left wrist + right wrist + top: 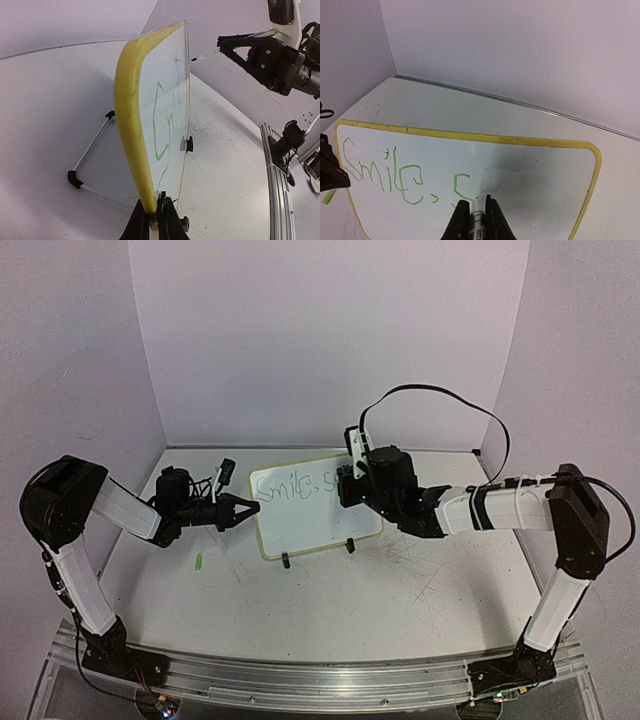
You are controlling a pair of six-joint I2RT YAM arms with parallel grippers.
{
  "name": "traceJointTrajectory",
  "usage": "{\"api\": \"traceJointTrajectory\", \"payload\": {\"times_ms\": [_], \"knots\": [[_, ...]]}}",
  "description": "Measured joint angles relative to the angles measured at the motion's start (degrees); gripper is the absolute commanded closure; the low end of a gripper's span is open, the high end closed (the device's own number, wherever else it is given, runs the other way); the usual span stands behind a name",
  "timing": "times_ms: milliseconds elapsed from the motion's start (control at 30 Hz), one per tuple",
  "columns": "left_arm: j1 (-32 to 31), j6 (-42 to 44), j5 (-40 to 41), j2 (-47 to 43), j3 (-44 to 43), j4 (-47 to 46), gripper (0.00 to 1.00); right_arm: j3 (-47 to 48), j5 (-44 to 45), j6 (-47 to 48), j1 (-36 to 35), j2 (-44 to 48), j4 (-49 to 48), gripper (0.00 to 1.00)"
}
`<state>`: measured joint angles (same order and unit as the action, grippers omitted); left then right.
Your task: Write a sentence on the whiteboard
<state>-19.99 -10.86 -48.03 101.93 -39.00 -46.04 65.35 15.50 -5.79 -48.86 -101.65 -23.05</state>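
The board (312,528) is being propped near the middle of the table (420,590), tilted back on its wire stand (92,150), so that its face is being offered to the right arm. Its left edge is being pinched by the left gripper (154,212), whose jaws are being pressed shut on the yellow frame; this is judged to be steadying the board against the push of writing. A marker (478,226) is being clamped in the closed right gripper (476,202), with the tip being pointed at the white face just right of the last green stroke; whether tip and surface are touching cannot be told. Of the sentence (395,172), only "Smile," and a following "s" are being shown, along the upper part of the board, so the task is judged to be at an early stage, with room being left to the right and below for the rest. A small green piece (199,562), perhaps the cap, is being left on the table by the left arm, clear of the work.
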Motion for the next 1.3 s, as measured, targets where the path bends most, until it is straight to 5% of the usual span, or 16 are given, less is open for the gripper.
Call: {"api": "traceJointTrajectory", "payload": {"times_ms": [1300], "knots": [[0.0,0.1,0.0,0.0,0.0,0.0,1.00,0.8,2.4,-0.4,0.0,-2.4,-0.1,1.00]]}}
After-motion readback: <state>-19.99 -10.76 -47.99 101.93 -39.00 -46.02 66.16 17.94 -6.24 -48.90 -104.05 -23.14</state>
